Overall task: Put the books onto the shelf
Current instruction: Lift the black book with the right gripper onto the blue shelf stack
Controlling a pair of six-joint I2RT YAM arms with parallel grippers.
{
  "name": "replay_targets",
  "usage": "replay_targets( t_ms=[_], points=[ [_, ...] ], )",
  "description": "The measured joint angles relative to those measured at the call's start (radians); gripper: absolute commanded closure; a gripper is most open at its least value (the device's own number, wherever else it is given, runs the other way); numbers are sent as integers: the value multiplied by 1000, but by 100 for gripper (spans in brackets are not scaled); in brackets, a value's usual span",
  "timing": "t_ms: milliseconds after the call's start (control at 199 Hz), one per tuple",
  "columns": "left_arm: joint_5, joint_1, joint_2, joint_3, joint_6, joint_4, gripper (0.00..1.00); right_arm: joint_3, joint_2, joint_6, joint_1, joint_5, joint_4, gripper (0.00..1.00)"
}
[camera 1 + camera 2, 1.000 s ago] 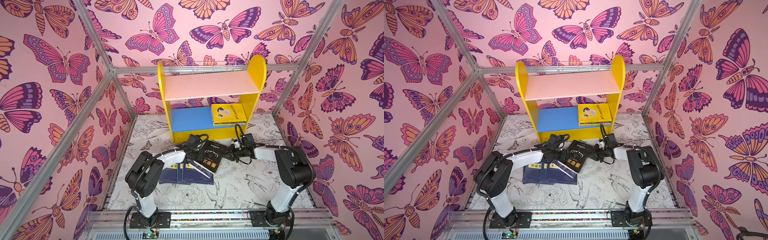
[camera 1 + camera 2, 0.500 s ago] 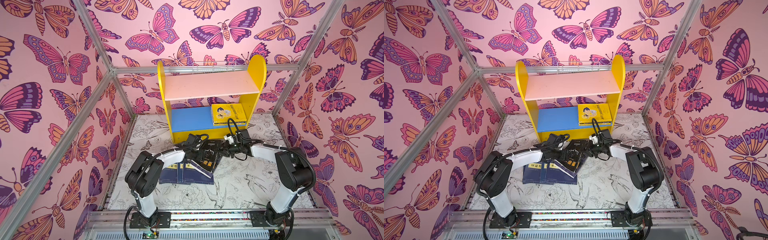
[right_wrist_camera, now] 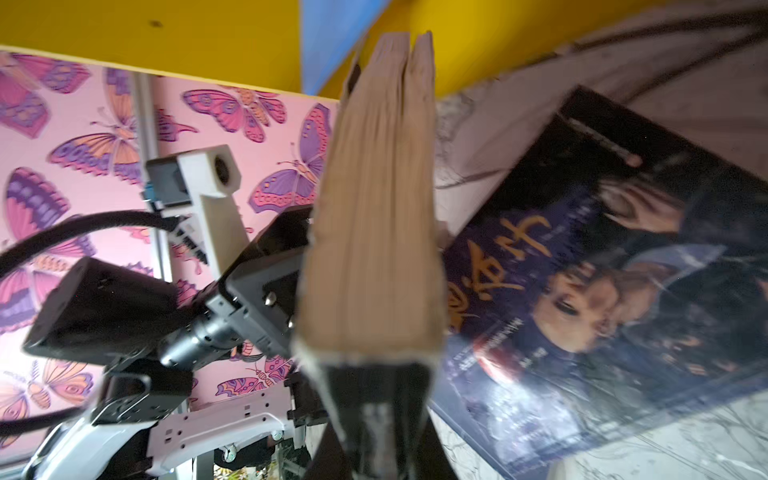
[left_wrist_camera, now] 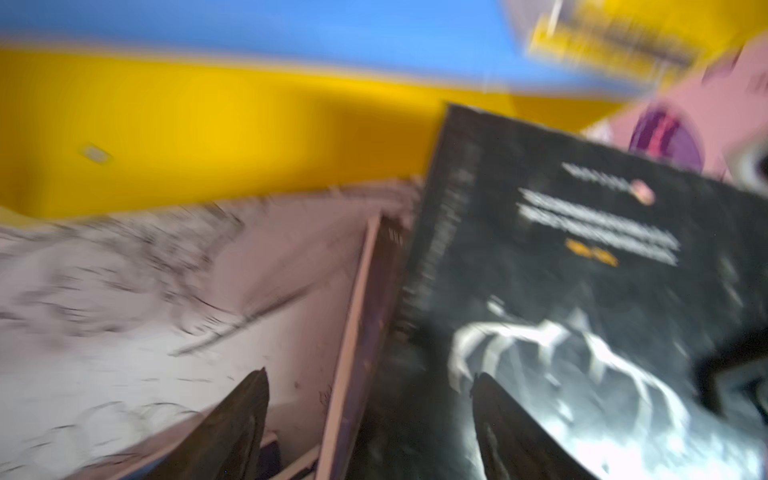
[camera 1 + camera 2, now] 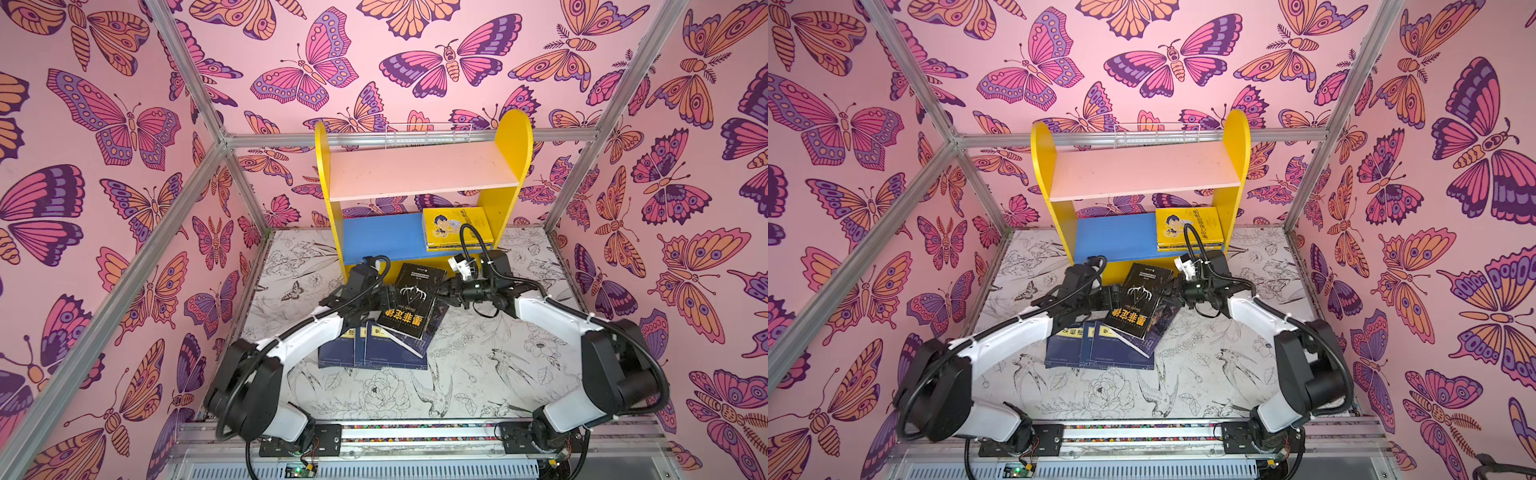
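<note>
1. The black book (image 5: 409, 300) now lies closer to the shelf (image 5: 513, 137) than before.
2. The right gripper (image 5: 443, 291), clamping its edge, has shifted leftward.
3. The left gripper (image 4: 370, 378) has spread wider.

Black book (image 5: 409, 301) with yellow characters: tilted, page edge clamped in the jaws of the right gripper (image 5: 444, 290). Portrait book (image 3: 602, 291) and navy books (image 5: 386, 354) lie flat below those jaws. Yellow books (image 5: 457, 226) are stacked on the shelf (image 5: 424, 174) beyond.

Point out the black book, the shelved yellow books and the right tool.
black book (image 5: 409, 297): in a top view, middle of front cover.
yellow books (image 5: 457, 226): in a top view, top cover of the stack.
right tool (image 5: 442, 291): in a top view, between its fingertips.
</note>
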State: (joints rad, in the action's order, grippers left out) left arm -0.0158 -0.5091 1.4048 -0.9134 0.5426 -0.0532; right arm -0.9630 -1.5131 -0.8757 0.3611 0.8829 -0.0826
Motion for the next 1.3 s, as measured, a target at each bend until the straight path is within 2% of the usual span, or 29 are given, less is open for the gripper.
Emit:
replay_targets(
  t_ms=[90, 186, 517, 748, 1014, 1305],
  points=[
    [73, 21, -69, 0, 33, 0, 20, -16, 43, -50, 0, -14, -72, 100],
    [109, 26, -93, 5, 52, -1, 19, -42, 49, -109, 0, -85, -145, 100],
    [110, 24, -89, 67, 94, -29, 19, -59, -7, -282, -1, -595, -420, 100],
    [90, 24, -89, 78, 97, -30, 18, -69, -99, -328, -5, -838, -498, 100],
    [64, 16, -89, 79, 95, -30, 17, -97, -189, -389, -5, -973, -575, 100],
    [60, 6, -77, 82, 95, -30, 17, -98, -202, -430, -5, -1076, -602, 100]
  ],
)
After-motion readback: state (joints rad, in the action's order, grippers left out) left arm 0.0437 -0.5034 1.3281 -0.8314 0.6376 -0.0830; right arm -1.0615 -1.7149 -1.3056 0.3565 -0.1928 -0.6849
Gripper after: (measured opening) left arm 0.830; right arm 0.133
